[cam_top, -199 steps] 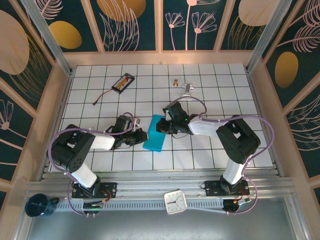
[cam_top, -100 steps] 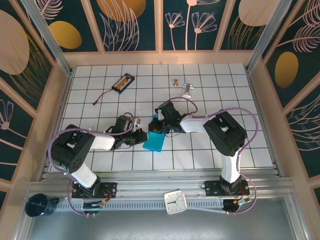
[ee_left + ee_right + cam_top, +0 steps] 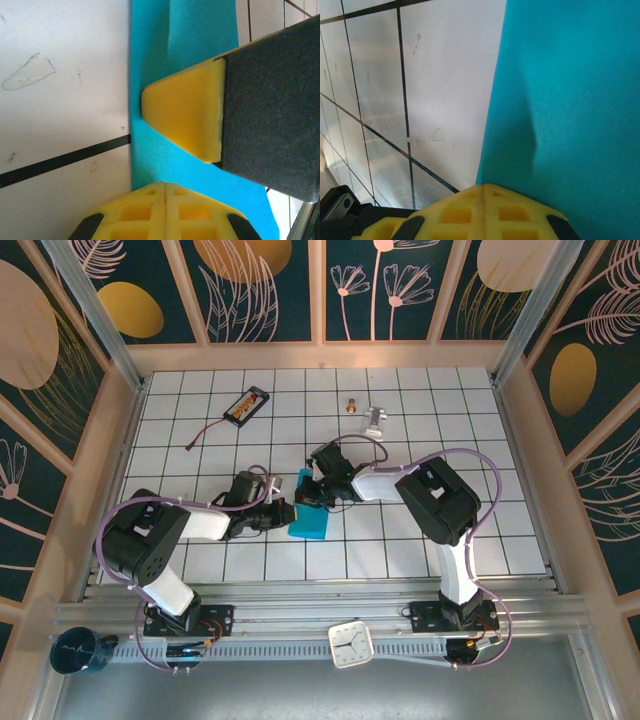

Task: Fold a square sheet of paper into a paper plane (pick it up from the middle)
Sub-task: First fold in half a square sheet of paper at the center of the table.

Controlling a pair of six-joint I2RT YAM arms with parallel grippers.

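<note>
Where the top view looks down, the square sheet of paper [image 3: 309, 523], partly folded, lies mid-table [image 3: 400, 440], touched by left tool [image 3: 285, 512] and right tool [image 3: 311, 490].

Left wrist: fingers shut at the paper's edge, nothing seen between them.

Right wrist: likewise shut, over paper.

Judged thin, limp and easily creased; pinch lightly at the middle fold.

You have no text you can read in any view, the white clock [image 3: 351, 644] at bottom centre of the top view shows hands but its dial marks are too small, the black battery pack [image 3: 247, 405] at upper left possibly carries a label, illegible.
</note>
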